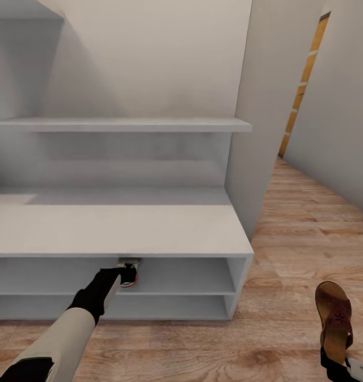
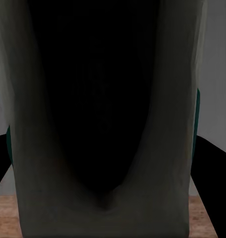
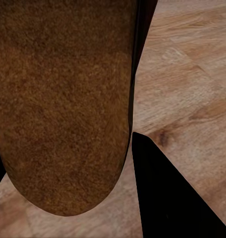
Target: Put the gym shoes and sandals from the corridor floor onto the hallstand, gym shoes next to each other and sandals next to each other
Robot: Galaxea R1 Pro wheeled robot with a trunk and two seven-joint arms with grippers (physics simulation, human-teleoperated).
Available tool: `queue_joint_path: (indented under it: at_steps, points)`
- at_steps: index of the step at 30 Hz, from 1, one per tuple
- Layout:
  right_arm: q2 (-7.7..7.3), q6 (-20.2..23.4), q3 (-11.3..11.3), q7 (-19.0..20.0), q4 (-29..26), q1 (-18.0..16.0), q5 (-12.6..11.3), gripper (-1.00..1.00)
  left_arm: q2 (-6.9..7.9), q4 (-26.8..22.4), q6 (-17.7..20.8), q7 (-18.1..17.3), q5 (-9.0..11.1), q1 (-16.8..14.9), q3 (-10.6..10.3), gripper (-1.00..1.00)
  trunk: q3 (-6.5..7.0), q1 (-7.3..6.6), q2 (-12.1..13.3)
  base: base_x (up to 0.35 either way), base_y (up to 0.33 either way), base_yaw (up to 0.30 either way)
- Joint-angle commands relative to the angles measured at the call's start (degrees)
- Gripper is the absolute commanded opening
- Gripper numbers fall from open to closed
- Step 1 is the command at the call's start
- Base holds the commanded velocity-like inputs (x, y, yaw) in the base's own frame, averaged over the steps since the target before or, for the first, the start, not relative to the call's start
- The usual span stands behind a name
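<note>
Close-up of a gym shoe (image 2: 172, 148) seen from behind its heel: pale grey-white walls surround a deep, dark opening. Green trim edges both sides. Black gripper fingers (image 2: 212, 158) flank it, with wood-grain corridor floor (image 2: 202, 218) beneath and grey surface beyond.

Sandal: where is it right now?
Head view, lower right: the sandal is in the right gripper above the corridor floor, right of the hallstand.
</note>
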Motion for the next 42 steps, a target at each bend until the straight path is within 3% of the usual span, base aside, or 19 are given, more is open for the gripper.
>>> queue_joint_path:
  at_steps: [1,16,17,35,42]
  points:
    - [0.03,-0.2,-0.5,0.5,0.1,-0.1,0.2,-1.0,-0.07,-0.1,0.3,-0.1,-0.4,0.0,0.3,-1.0,-0.05,-0.01,0.0,0.01,0.0,0.0]
    - [0.03,-0.2,-0.5,0.5,0.0,-0.1,0.2,-1.0,-0.11,-0.1,0.1,-0.1,-0.4,0.1,0.3,-1.0,-0.05,-0.01,0.0,0.002,0.0,0.0]
    - [0.03,-0.2,-0.5,0.5,0.1,-0.1,0.2,-1.0,-0.1,-0.1,0.1,-0.1,-0.4,0.1,0.3,1.0,-0.05,-0.01,0.0,0.0,0.0,0.0]
    - [0.03,-0.2,-0.5,0.5,0.1,-0.1,0.2,-1.0,0.24,0.0,0.1,-0.1,-0.3,0.2,0.5,1.0,-0.05,-0.01,0.0,-0.004,0.001,0.0]
    - [0.03,-0.2,-0.5,0.5,0.1,-0.1,0.2,-1.0,0.14,-0.1,0.1,-0.2,-0.3,0.2,0.6,1.0,-0.05,-0.01,0.0,-0.206,0.1,0.0]
